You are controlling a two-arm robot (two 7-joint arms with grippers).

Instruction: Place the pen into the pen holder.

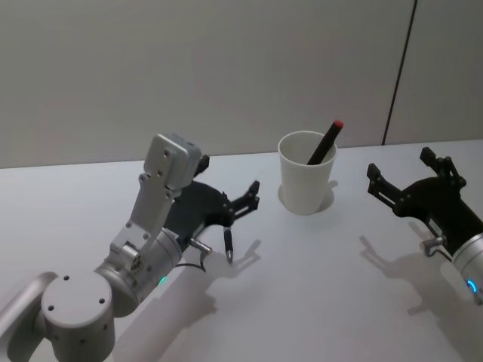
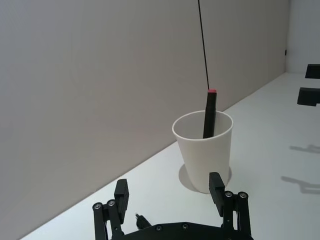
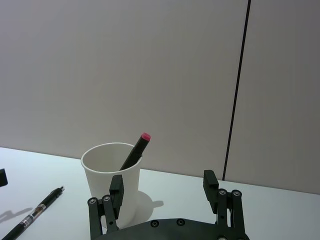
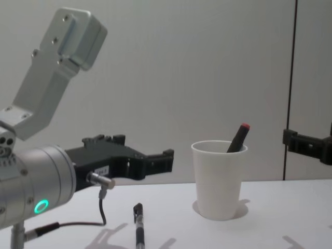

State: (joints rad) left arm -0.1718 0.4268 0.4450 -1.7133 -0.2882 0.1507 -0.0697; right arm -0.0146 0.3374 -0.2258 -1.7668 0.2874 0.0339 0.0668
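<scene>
We're hovering left gripper point(image 2: 169, 192), fingers apart, over pen point(image 4: 138, 224) for pickup; right gripper point(image 3: 163, 184) idling by cup point(image 1: 306, 185), fingers apart.

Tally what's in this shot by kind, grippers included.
Cups: 1, white paper cup.
Pens: 2, red-tipped pen leaning in the cup, black pen lying on the table.
Grippers: 2, left gripper and right gripper, both open.
Total: 5.
</scene>
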